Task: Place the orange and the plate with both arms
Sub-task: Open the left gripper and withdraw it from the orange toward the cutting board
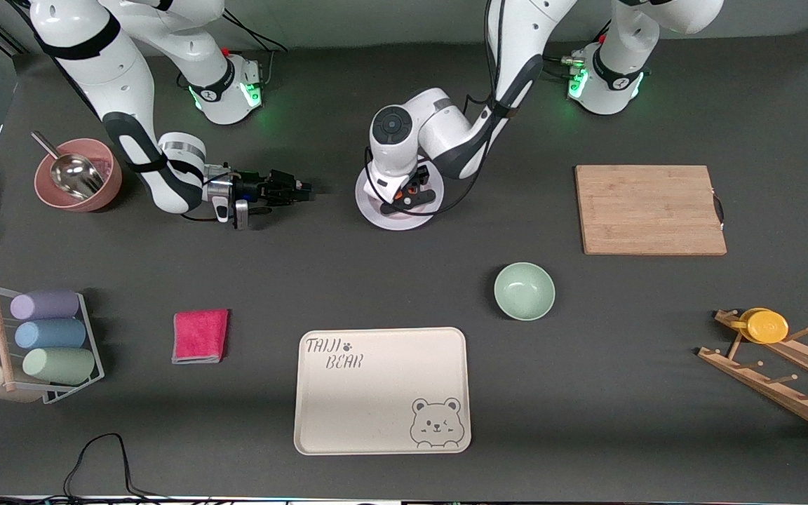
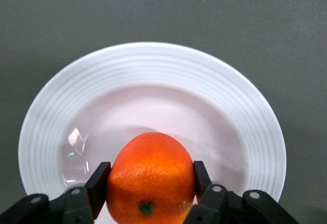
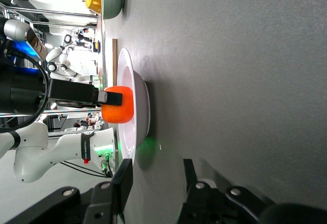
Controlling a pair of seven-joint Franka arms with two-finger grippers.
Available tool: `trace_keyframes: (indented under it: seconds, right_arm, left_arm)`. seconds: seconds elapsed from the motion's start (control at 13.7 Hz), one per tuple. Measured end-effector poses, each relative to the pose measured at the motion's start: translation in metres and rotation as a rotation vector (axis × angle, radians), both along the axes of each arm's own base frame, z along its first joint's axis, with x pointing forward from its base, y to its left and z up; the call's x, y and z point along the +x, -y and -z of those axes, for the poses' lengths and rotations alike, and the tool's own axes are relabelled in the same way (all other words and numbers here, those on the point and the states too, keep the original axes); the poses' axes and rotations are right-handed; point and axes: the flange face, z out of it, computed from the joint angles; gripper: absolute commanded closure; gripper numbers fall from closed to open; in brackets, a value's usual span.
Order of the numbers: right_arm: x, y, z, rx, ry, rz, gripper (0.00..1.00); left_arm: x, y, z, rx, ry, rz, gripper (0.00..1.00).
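1. On the dark counter (image 1: 390,280), the plate (image 1: 374,210) sits near the middle, farther from the front camera than the tray (image 1: 376,400) and at about 11 o'clock from the bowl (image 1: 524,291).
2. Directly over the plate, the left end effector (image 2: 149,183) clamps the orange (image 2: 149,178) between its two fingers (image 2: 98,180); the fruit's stem spot faces the wrist camera, and the side-on right wrist view shows the orange (image 3: 118,105) low in the plate's hollow (image 3: 134,106).
3. Just beside the plate, toward the right arm's end of the counter, the right end effector (image 1: 292,191) hangs low and level, its fingers (image 3: 122,180) spread apart on nothing and aimed at the plate's rim.
4. At roughly 9 o'clock from that end effector stands a pink bowl (image 1: 78,175) with a metal scoop (image 1: 74,172); at 3 o'clock from the plate lies a wooden board (image 1: 649,209).
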Motion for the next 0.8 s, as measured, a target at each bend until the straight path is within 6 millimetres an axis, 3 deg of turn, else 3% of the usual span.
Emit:
trace_keyframes:
  seconds: [0.58, 0.8]
  right_arm:
    - [0.002, -0.013, 0.000, 0.009, 0.006, 0.043, 0.53]
    - [0.001, -0.026, 0.000, 0.014, 0.008, 0.059, 0.53]
  left_arm:
    - [0.001, 0.002, -0.006, -0.003, 0.010, -0.059, 0.00]
    - [0.024, -0.009, -0.034, -0.022, 0.041, -0.089, 0.00]
